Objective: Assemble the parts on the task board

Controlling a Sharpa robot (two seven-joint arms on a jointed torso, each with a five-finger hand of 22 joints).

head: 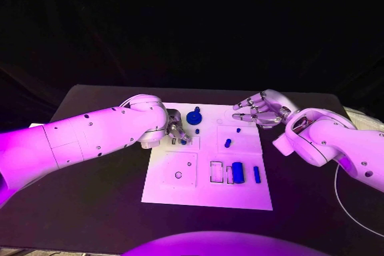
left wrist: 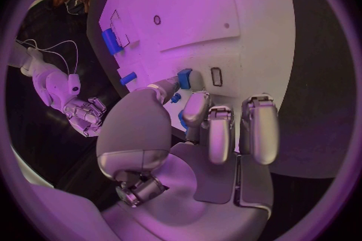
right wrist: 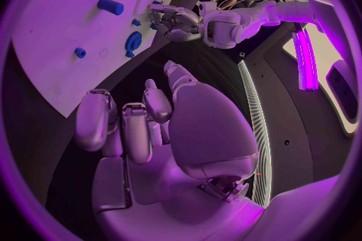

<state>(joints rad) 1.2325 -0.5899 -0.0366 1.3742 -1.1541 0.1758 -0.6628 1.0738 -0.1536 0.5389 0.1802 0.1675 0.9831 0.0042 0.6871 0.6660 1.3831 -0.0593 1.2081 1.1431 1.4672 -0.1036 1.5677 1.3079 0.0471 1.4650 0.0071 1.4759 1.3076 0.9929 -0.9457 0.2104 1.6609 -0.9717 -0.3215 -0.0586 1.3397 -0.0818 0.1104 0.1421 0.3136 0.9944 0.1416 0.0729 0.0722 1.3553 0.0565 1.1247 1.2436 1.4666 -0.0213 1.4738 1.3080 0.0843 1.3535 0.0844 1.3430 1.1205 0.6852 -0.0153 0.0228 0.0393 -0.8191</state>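
Over task board (head: pixel 206 184), left robot hand (head: pixel 176 128) curled

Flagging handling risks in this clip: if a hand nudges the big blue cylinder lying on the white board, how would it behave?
The big blue cylinder lies on its side on the white task board, so it would probably roll sideways. It looks rigid, likely light plastic. Its smooth surface may slip.

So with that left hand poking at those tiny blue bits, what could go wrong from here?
Two things, I'd guess. The left hand works at a small blue part beside a slot on the task board; its fingers look bulky next to it, so the part might slip or tip. Its fingers also sit close to the round blue part, which they might bump. The right hand hovers at the board's far corner, holding nothing.
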